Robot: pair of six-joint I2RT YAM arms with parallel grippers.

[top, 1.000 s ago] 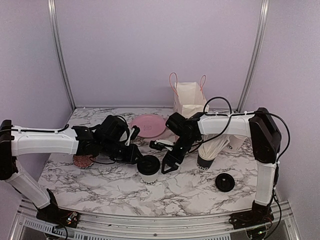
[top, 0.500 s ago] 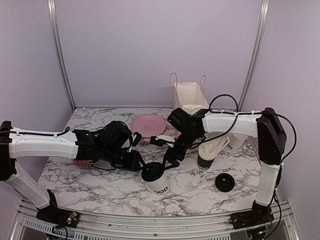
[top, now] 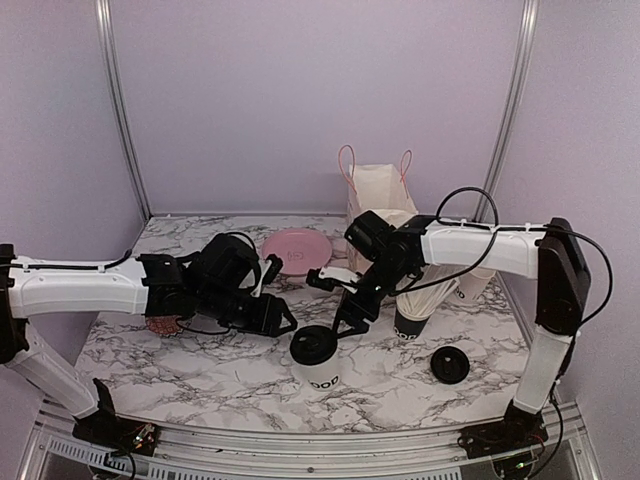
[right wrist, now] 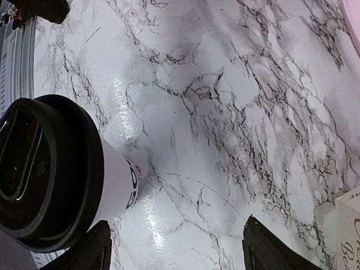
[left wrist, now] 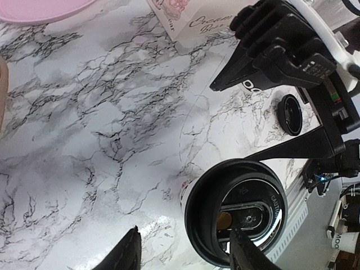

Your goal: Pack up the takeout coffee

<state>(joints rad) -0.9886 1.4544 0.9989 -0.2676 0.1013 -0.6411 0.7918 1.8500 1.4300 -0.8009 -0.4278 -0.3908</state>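
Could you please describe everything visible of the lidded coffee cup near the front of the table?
The lidded cup is white paper with dark lettering, capped by a black plastic lid. It stands upright on the marble table between the open left gripper and right gripper; neither grips it, though one left finger overlaps its rim.

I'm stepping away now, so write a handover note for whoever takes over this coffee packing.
Left end effector: open, beside the white paper takeout cup with the round black plastic lid, not gripping it.
Right end effector: open, empty, next to the same cup.
That cup stands upright on the marble table, apart from the white paper bag with pink handles at the back. A loose black lid lies to the right.
Done: cup lidded.
To do: get it into the bag; the bag's inside isn't visible.
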